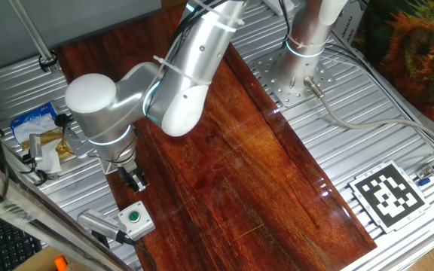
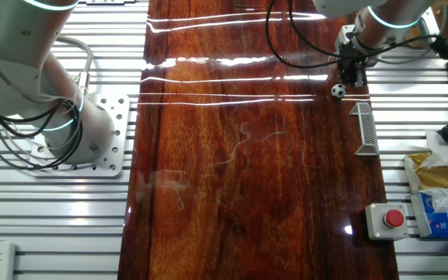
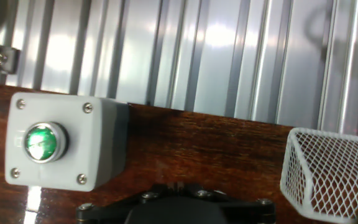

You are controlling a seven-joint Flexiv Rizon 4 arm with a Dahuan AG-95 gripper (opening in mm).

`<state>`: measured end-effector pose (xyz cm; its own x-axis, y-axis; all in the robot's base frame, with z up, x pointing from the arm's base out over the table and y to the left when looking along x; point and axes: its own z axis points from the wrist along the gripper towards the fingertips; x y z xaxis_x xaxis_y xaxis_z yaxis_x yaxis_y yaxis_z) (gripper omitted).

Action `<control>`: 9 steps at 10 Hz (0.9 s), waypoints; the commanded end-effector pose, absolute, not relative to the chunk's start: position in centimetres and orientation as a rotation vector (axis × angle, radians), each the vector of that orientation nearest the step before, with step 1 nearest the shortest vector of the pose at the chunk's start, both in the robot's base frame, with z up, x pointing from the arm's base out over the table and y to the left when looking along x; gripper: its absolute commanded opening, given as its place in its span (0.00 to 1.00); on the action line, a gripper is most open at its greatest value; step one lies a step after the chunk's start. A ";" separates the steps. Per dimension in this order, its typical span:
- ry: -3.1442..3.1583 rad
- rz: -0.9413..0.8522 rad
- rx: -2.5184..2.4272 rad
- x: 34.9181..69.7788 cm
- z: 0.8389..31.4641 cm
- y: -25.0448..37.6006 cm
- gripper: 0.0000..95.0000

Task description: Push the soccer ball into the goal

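The soccer ball (image 2: 337,91) is a tiny white ball with black patches on the dark wooden board, near its edge. The goal (image 2: 366,128), a small white mesh frame, stands at the board's edge a short way from the ball. Its netting also shows in the hand view (image 3: 331,174) at the lower right. My gripper (image 2: 355,78) is low over the board, just beyond the ball on the side away from the goal. Its fingers look shut and empty. In the one fixed view the gripper (image 1: 137,184) hides the ball and the arm hides the goal. In the hand view the gripper (image 3: 178,185) shows only at the bottom edge, and the ball is out of sight.
A grey box with a green button (image 1: 135,219) sits close beside the gripper and fills the left of the hand view (image 3: 58,149). A box with a red button (image 2: 387,219) lies beyond the goal. Packets (image 2: 442,210) lie on the ribbed metal table (image 2: 37,225).
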<state>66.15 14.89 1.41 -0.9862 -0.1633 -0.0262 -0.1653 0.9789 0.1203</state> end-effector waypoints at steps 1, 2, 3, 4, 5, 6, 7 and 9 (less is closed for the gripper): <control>3.107 0.195 -0.271 65.7 1.6 14.2 0.00; 3.107 0.193 -0.278 65.5 1.8 13.8 0.00; 3.107 0.192 -0.280 65.4 1.7 13.6 0.00; 3.108 0.191 -0.280 65.4 1.7 13.5 0.00; 3.108 0.191 -0.281 65.4 1.7 13.5 0.00; 3.108 0.188 -0.283 65.4 1.7 13.4 0.00; 3.108 0.186 -0.287 65.4 1.6 13.3 0.00; 3.106 0.188 -0.295 65.2 1.5 12.7 0.00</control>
<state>65.14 12.49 1.49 -0.9814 -0.1898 -0.0270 -0.1917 0.9744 0.1177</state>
